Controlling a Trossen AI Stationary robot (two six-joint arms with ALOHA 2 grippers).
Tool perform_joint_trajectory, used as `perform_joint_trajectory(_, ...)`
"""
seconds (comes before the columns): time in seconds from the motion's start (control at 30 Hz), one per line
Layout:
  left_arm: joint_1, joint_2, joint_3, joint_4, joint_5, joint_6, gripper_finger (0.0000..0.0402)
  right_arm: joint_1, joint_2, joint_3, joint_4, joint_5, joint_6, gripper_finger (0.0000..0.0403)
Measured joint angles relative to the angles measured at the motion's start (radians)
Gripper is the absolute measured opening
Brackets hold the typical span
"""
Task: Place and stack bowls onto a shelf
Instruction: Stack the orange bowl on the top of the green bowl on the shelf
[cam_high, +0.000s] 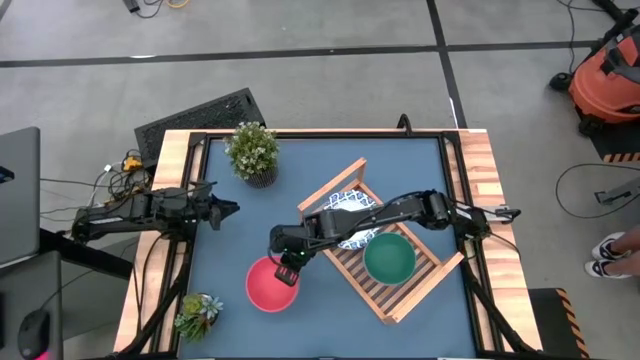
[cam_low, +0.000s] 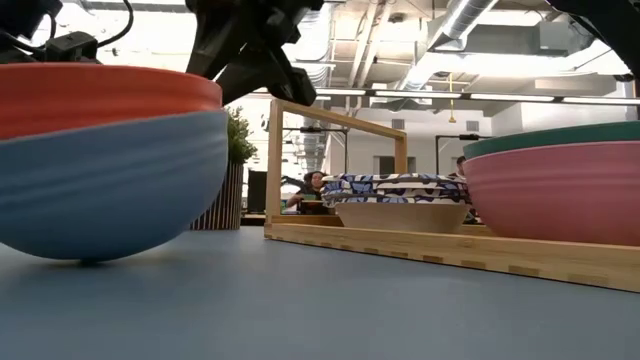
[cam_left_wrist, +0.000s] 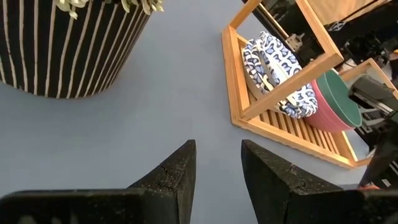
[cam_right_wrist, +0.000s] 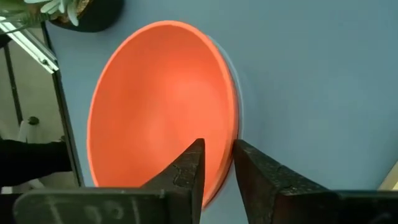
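A red bowl sits nested in a light blue bowl on the blue table, left of the wooden shelf. My right gripper reaches over the shelf and is closing on the red bowl's rim. On the shelf, a blue-patterned white bowl stands at the far end. A green bowl sits nested in a pink bowl at the shelf's middle. My left gripper waits open and empty at the table's left side. My right gripper is at the red bowl's rim on the side toward the shelf. One finger is inside the bowl and one is outside. The fingers come from above, slanting down. The nested bowls stand upright, the blue bowl's bottom on the table.
A tall potted plant in a striped pot stands at the far left. A small plant stands at the near left corner, close to the red bowl. The shelf lies askew on the table's right half, with bare slats at its near end.
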Motion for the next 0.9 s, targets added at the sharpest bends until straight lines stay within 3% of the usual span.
perform_joint_trajectory(0.5, 0.000, 0.000, 0.000, 0.000, -0.001, -0.008, 0.0112, 0.001, 0.000, 0.000, -0.086, 0.056, 0.011, 0.0103)
perform_joint_trajectory(0.9, 0.000, 0.000, 0.000, 0.000, -0.005, -0.009, 0.0112, 0.008, 0.000, 0.000, -0.099, 0.056, 0.000, 0.0024)
